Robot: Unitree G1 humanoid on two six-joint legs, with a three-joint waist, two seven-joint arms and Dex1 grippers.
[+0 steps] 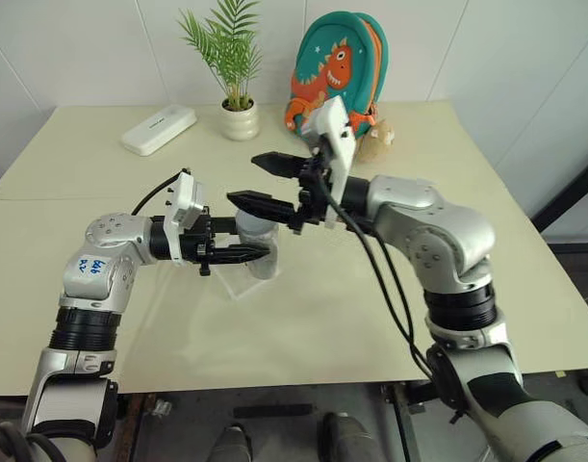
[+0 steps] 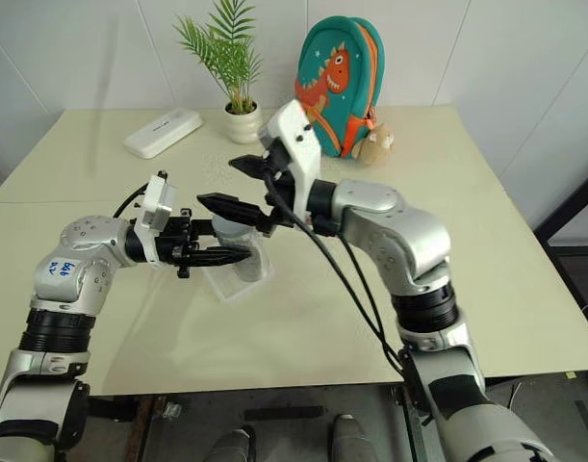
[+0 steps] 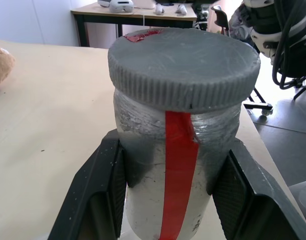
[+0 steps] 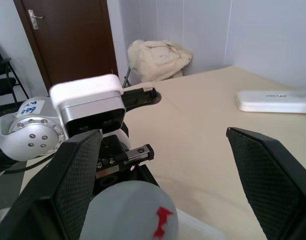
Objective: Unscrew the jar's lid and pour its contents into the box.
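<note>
The jar (image 3: pixel 168 170) runs off the frame's edge and largely hides the box (image 1: pixel 238 282).

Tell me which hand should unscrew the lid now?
Right hand: it's open, fingers not yet around the lid. The left hand is shut on the jar, steadying it.

Blue handwriting sits on a white sticker (image 1: pixel 97 266) on the silver left arm's elbow housing, too small to read; nothing else carries legible text.
</note>
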